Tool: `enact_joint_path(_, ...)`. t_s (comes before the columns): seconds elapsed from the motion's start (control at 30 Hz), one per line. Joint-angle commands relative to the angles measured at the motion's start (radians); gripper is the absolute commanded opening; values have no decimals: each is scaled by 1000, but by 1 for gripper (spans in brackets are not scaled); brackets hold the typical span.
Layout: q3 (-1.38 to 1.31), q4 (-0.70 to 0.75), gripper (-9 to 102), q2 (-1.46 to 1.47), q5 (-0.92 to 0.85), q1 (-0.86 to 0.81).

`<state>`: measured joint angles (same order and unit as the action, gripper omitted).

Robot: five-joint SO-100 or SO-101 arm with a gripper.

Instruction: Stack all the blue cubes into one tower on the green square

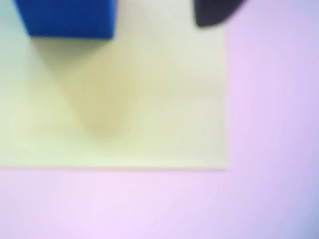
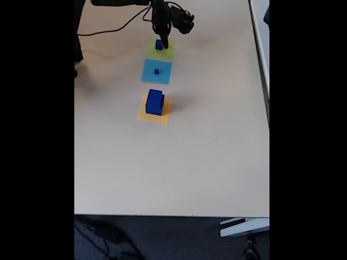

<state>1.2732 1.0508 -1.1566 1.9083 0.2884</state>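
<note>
Desk (image 2: 190, 162) carries three flat squares in a row: nearest, the orange square (image 2: 164, 115) bears the largest blue cube (image 2: 154, 102); beyond it the light-blue square (image 2: 149, 72) holds a tiny cube (image 2: 156, 71); farthest, the green square (image 2: 167, 53) carries a mid-sized cube (image 2: 159, 44), the tool (image 2: 163, 44) just beside it, its jaws about half open

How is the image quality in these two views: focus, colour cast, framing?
Wrist view: strongly out of focus, edges of the glossy dark blue cube and the flat lime paper square are soft; the table looks pinkish-lilac. Fixed view: sharper but distant, black bars on both sides, the smallest blue cube on the light-blue square is tiny; soft shadows, no harsh glare.
</note>
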Motion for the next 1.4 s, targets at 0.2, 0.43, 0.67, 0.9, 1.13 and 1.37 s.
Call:
enact_joint_path(0.2,-112,3,32,-118,-153,-112)
enact_joint_path(0.43,146,-78,30,-290,-236,-218)
enact_joint_path(0.67,319,-150,29,-344,-239,-253)
enact_joint_path(0.9,466,-247,29,-359,-160,-222)
enact_joint_path(1.13,538,-310,29,-368,-173,-239)
enact_joint_path(1.37,577,-319,29,-393,-202,-268)
